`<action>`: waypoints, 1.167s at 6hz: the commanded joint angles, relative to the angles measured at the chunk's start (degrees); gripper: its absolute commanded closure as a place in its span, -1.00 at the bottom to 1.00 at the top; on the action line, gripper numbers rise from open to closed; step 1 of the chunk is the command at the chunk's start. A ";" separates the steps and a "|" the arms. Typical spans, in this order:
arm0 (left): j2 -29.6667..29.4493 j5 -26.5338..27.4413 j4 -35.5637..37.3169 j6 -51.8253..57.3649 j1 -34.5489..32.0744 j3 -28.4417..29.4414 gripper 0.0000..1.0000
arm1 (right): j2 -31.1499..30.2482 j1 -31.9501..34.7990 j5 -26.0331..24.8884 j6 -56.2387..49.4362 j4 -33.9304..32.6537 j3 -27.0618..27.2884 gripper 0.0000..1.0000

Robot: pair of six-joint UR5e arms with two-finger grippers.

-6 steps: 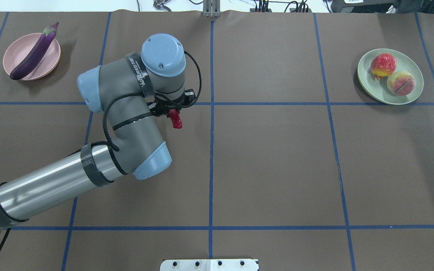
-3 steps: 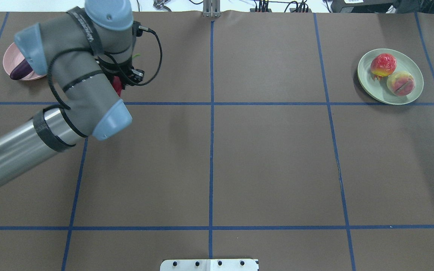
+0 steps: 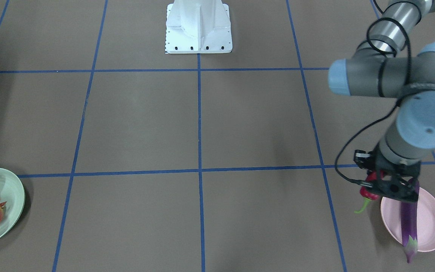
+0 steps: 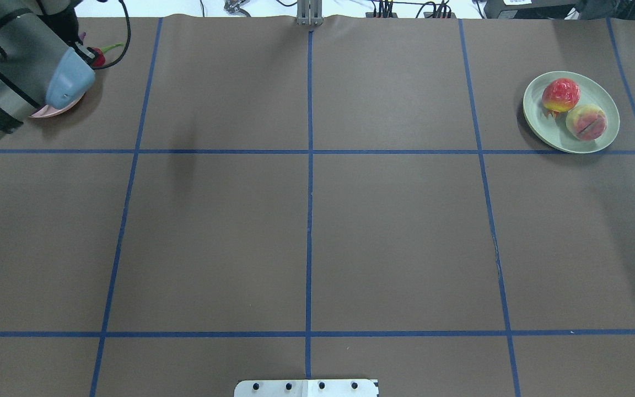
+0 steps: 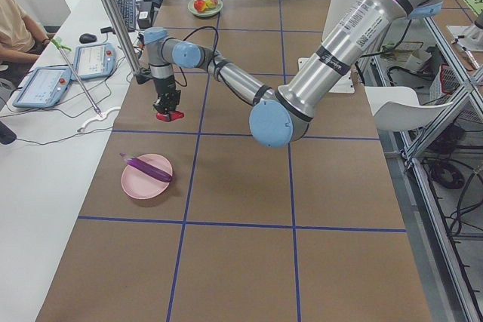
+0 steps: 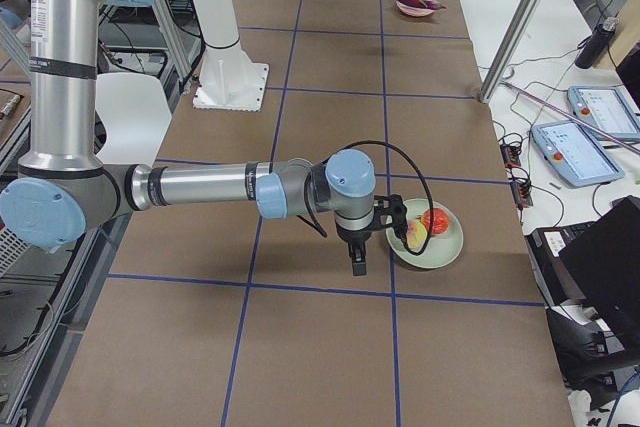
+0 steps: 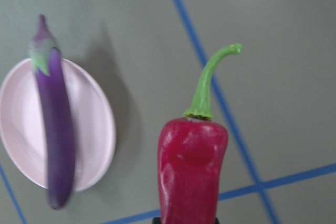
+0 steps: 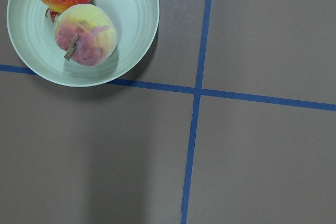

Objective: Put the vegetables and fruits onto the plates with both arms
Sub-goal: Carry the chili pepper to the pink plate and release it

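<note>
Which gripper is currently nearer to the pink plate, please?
Left. The left gripper, holding the chili pepper, hovers just beside the pink plate with the eggplant; the right gripper is at the table's opposite end, beside the green plate.

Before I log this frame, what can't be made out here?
Overhead: left arm hides the eggplant and most of the pink plate.
Left wrist: bottom edge cuts off where the left gripper holds the chili pepper.
Exterior right: left gripper too small; open or shut unclear.
</note>
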 commanded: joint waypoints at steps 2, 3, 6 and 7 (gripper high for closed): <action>0.18 -2.68 -22.82 3.39 -5.77 22.76 1.00 | 0.12 0.00 0.15 0.03 0.00 0.00 -1.00; 0.18 -2.68 -24.35 3.48 -5.86 24.91 1.00 | 0.12 0.00 0.24 0.03 0.00 0.00 -1.00; 0.00 -5.74 -27.18 -2.56 -5.95 27.05 -1.00 | 0.21 0.00 -0.11 0.03 0.00 0.00 -1.00; 0.09 -7.50 -26.74 -7.55 -5.95 24.34 -1.00 | 0.21 0.00 -0.11 0.03 -0.08 0.00 -1.00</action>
